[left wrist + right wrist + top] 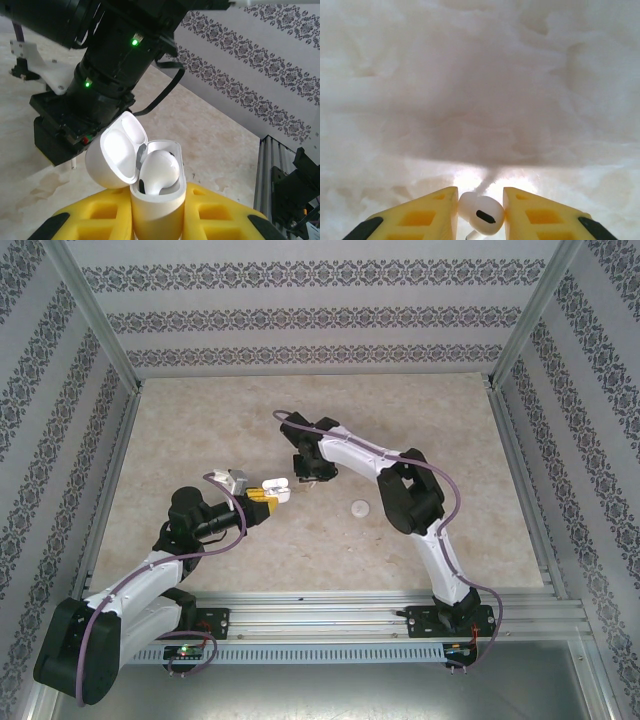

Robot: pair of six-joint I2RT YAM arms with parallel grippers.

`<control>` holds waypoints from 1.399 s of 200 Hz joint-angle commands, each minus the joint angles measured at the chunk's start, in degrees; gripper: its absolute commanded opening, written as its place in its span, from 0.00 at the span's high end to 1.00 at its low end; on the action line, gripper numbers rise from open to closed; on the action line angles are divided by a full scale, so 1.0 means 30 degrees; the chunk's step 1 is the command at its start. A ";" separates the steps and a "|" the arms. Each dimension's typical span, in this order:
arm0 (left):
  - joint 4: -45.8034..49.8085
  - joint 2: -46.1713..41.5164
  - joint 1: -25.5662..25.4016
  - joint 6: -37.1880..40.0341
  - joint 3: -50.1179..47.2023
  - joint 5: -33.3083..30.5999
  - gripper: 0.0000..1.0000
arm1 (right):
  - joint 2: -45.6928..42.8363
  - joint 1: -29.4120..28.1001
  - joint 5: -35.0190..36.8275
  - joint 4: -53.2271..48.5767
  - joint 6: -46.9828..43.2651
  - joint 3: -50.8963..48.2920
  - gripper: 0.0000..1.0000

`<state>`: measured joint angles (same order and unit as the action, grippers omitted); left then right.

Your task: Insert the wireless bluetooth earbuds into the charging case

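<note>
The small glossy white plastic charging case (pixel 157 202), rounded like a pebble, is standing upright with its hinged lid (pixel 116 150) swung back to the left, baring a smooth moulded hollow inside. One tiny white plastic earbud (pixel 160 170) is sitting in the case's well, its rounded bulb catching the light. The left gripper (pixel 157 222) is clamping the lower body of the case between its yellow pocketed fingers (pixel 95 220), holding it above the beige marbled tabletop (pixel 200 430), a little left of centre. A second earbud (pixel 481 214), also white and curved, is showing a dark oval vent on its bulb, with a thin stem running down out of the right wrist view. The right gripper (pixel 480 215) is pinching this second earbud between its own two yellow fingers over the table, casting a broad shadow there. From above, the two grippers are meeting almost tip to tip. A flat round white disc (pixel 360 508) is lying on the table to the right, apart from both.
</note>
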<state>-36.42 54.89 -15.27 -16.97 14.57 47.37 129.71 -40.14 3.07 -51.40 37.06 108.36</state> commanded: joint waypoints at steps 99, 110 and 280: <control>0.1279 -0.0660 0.0130 -0.1571 0.2120 0.1193 0.86 | -0.7739 -0.1771 0.3788 -0.0136 -0.4103 -0.0661 0.72; 0.2166 -0.0574 0.0137 -0.1652 0.2623 0.1140 0.86 | -0.8536 -0.2008 0.3448 0.0652 -0.4462 -0.1231 0.72; 0.3228 -0.0625 -0.0197 -0.3659 0.4606 0.1286 0.87 | -1.1764 -0.5425 0.2991 0.3142 -0.6222 -0.3502 0.73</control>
<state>-26.26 53.93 -15.38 -26.81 26.61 49.95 97.10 -55.77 11.33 -42.30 19.42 98.85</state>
